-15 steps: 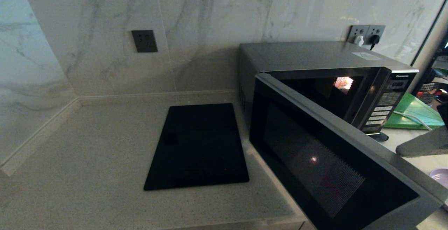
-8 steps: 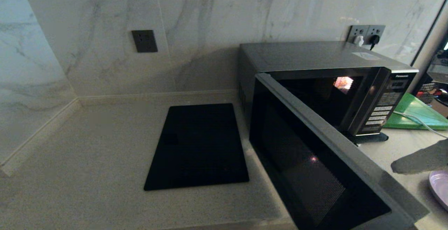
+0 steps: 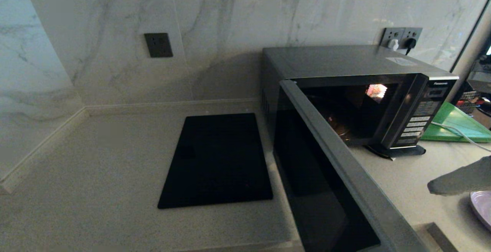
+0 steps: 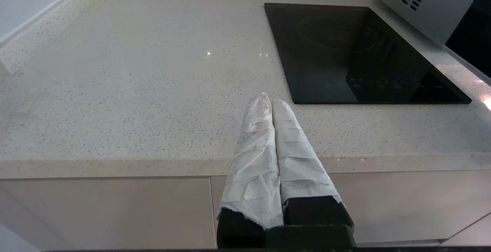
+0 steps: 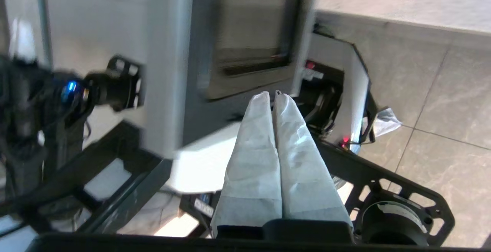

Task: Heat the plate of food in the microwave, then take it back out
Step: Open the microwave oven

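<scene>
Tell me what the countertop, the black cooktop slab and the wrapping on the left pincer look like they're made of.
The countertop looks like polished speckled stone or quartz: fine dark flecks, small light glints. The cooktop slab seems glossy black glass, since it mirrors the microwave and shows faint ring markings. The left pincer, shut, has fingers wrapped in white creased tape or cloth, matte; which one is unclear.

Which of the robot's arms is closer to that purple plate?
The right. Its tool hovers just beside the plate at the counter's right edge; the left tool hangs past the cooktop, far off.
</scene>
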Tool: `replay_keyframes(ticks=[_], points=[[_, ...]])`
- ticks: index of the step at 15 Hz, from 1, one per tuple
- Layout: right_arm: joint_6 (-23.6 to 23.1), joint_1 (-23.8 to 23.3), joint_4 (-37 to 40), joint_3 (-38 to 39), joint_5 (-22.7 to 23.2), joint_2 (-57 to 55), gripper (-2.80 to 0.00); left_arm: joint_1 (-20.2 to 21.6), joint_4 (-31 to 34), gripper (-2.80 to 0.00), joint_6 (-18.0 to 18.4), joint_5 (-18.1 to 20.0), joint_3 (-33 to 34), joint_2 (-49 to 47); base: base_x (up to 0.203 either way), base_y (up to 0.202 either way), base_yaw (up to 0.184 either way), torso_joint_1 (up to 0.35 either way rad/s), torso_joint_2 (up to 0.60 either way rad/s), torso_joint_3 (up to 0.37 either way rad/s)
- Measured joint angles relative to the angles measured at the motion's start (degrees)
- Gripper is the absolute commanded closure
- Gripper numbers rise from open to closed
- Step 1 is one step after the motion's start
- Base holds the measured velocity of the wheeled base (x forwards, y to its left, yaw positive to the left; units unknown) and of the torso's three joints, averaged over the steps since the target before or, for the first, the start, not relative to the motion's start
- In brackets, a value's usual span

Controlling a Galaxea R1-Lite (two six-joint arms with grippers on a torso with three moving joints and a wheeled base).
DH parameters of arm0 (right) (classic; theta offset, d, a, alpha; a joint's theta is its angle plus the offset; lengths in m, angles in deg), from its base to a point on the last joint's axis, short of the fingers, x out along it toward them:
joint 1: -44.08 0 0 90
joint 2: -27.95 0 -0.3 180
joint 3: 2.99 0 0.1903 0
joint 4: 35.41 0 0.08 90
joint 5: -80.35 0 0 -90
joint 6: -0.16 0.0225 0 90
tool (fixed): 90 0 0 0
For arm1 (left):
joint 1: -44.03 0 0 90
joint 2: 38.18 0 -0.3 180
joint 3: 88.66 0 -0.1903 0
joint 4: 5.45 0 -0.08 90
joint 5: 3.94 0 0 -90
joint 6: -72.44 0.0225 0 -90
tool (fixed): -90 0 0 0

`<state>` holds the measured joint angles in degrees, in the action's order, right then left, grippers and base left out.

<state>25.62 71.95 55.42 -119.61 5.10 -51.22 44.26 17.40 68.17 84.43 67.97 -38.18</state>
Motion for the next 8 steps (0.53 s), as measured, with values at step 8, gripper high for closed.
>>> replay_keyframes(ticks=[8], points=[[0.20, -29.45, -1.72, 2.55, -13.95, 0.23, 0.00, 0.01, 0.03, 0.00, 0.00, 0.00, 0.00, 0.00, 0.000, 0.000, 0.000, 0.000, 0.00, 0.000]])
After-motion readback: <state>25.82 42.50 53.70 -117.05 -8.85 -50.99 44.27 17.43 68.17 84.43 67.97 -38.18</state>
